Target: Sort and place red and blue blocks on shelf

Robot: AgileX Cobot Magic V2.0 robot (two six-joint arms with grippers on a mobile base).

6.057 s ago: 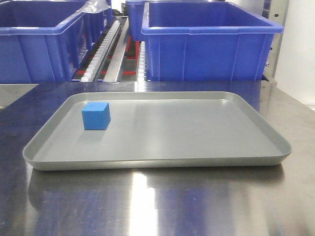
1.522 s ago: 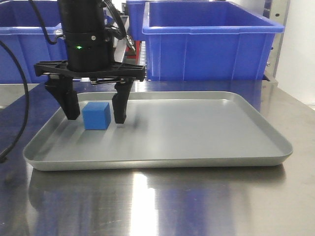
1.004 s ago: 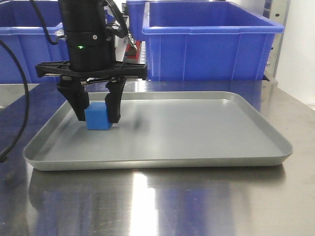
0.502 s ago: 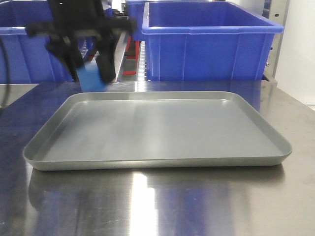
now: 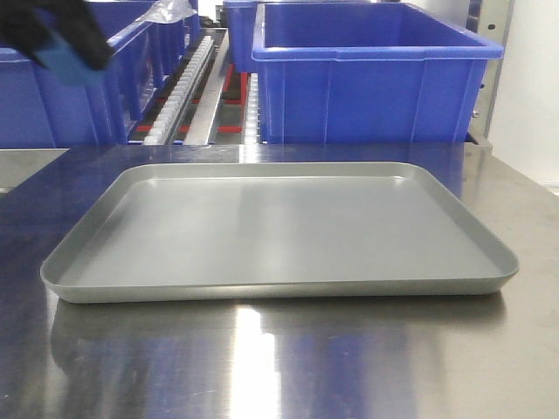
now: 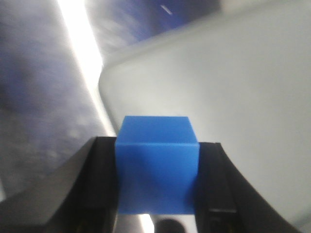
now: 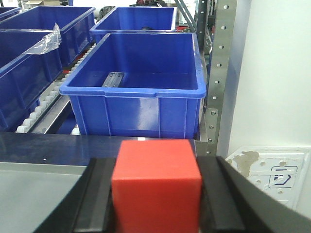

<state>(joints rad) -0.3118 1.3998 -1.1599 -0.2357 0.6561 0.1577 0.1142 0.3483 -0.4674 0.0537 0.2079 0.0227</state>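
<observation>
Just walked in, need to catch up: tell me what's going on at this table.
Both arms hold a block. The left gripper is shut on the blue block, up at the front view's top left, clear of the grey tray. The right gripper is shut on the red block, facing a blue bin on the shelf. Neither block is placed yet.

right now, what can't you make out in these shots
Front view: the left end effector and its blue block are a motion-blurred smear, cut by the top-left corner.
Front view: the right end effector and red block are out of frame.
Left wrist view: the background is blurred.
Right wrist view: the dark item in the blue bin is too small to name.
</observation>
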